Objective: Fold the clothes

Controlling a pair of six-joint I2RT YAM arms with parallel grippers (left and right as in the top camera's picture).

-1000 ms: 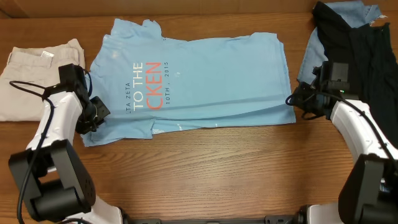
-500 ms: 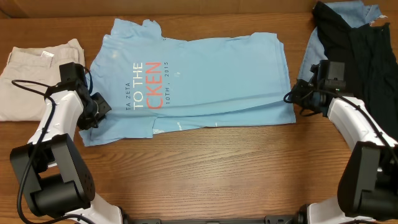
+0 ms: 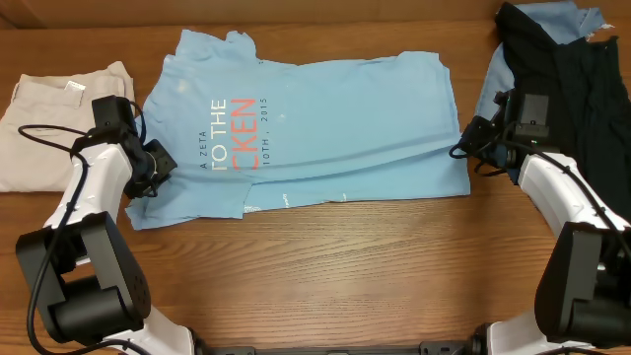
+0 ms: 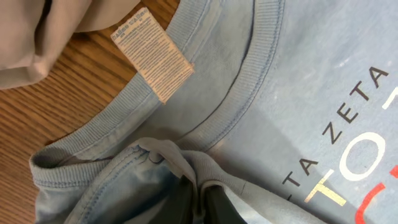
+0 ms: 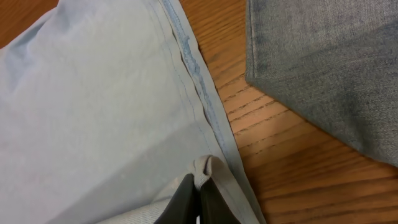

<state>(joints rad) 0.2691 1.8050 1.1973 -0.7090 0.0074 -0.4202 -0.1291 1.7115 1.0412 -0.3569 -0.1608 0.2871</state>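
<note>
Wood-grain table: sky-blue T-shirt spread flat, beige trousers at L, dark garments at R. L gripper pinches shirt fabric nr collar; R gripper pinches its hem.

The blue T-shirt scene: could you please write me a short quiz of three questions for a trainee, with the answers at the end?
1. True or false: the left gripper is open and hangs clear of the T-shirt.
2. Fill in: the care label beside the collar shows in the ___ wrist view.
3. Where does the right gripper pinch the T-shirt? A the collar; B the stitched hem edge; C the lettering.
Key: 1 false, it is shut on fabric near the collar; 2 left; 3 B.
</note>
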